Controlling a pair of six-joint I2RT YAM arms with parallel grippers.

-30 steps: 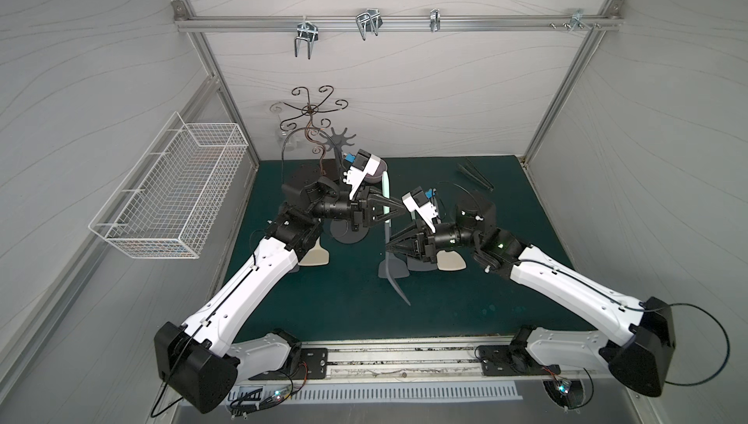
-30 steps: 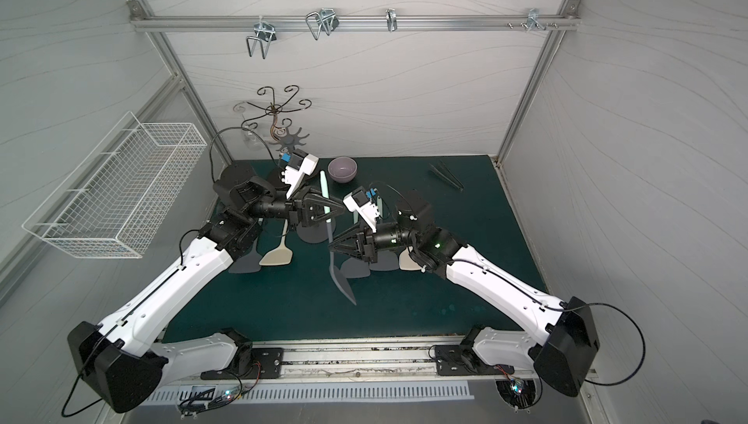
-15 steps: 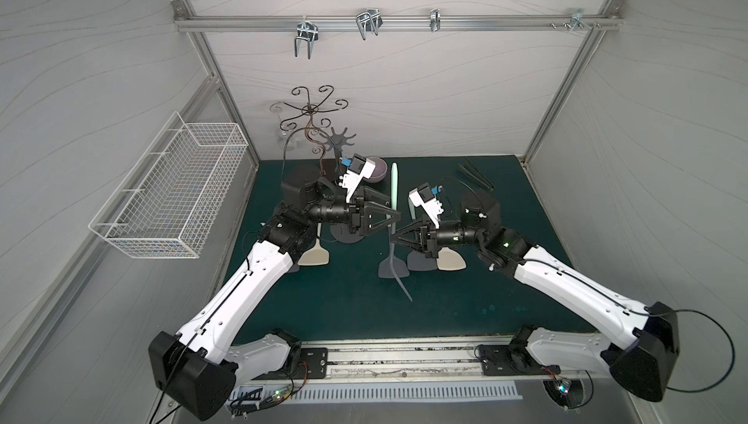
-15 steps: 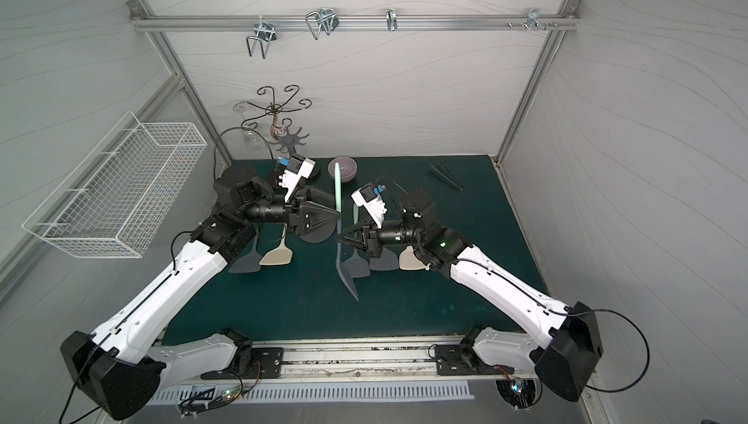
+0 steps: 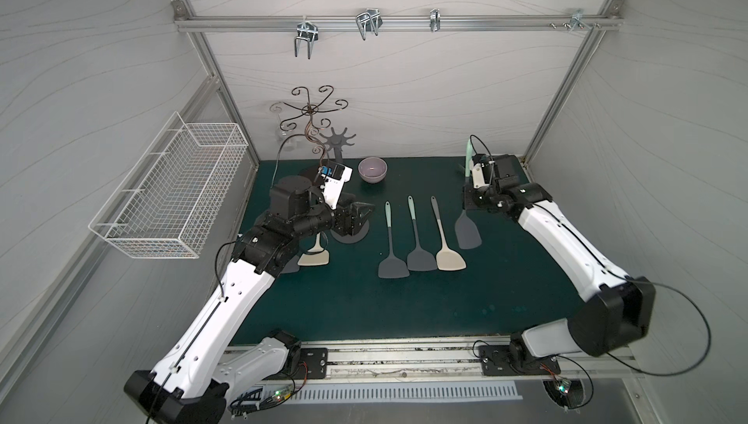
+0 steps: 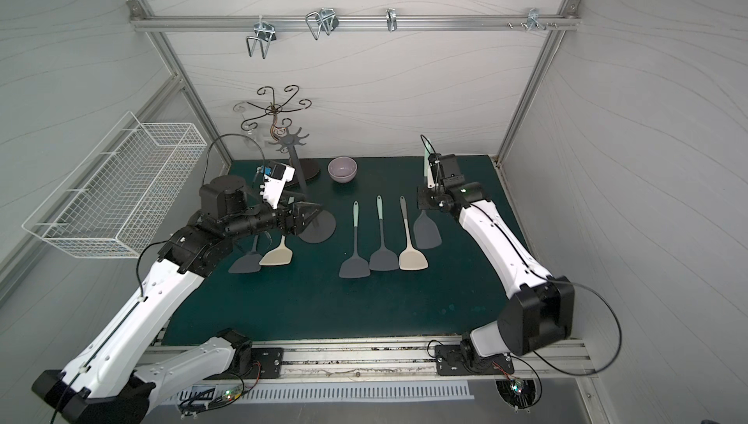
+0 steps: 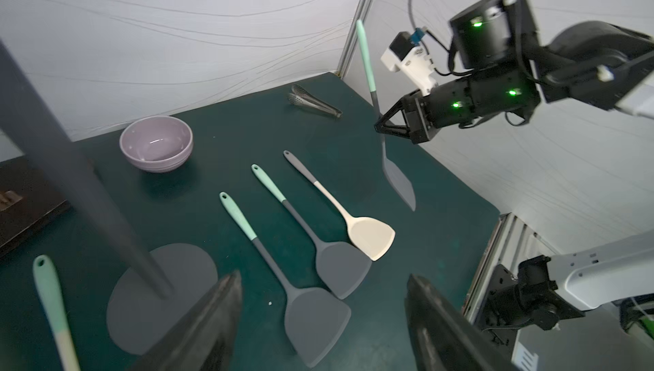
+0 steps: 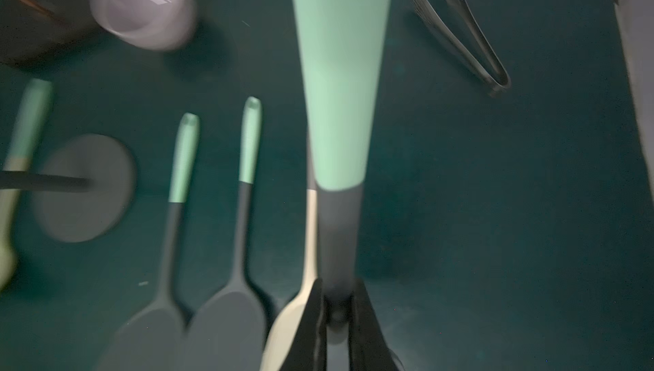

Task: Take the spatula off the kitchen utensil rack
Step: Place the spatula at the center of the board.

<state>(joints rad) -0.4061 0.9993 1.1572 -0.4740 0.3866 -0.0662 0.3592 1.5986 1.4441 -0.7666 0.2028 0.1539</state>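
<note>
The kitchen utensil rack (image 5: 338, 143) is a dark-grey pole with a star top and a round base (image 6: 319, 228), standing at the back left of the green mat. Its pole (image 7: 81, 181) rises close by in the left wrist view. My left gripper (image 5: 362, 215) hangs open and empty well above the base, beside the pole. Over the back right of the mat, my right gripper (image 5: 469, 201) is shut on the grey neck of a mint-handled spatula (image 5: 467, 232). The spatula is held upright with its blade down, clear of the mat (image 7: 398, 181). The right wrist view shows the handle (image 8: 339, 103) between the shut fingers.
Three spatulas (image 5: 417, 256) lie side by side mid-mat, and two more (image 5: 313, 258) lie under my left arm. A lilac bowl (image 5: 372, 170) and metal tongs (image 7: 313, 102) sit at the back. A brown curly-wire stand (image 5: 311, 112) and a white wire basket (image 5: 174, 195) are on the left.
My left gripper has let go of the spatula's handle, opened and drawn back to the rack's pole. My right arm has carried the spatula from mid-mat to the back right.
</note>
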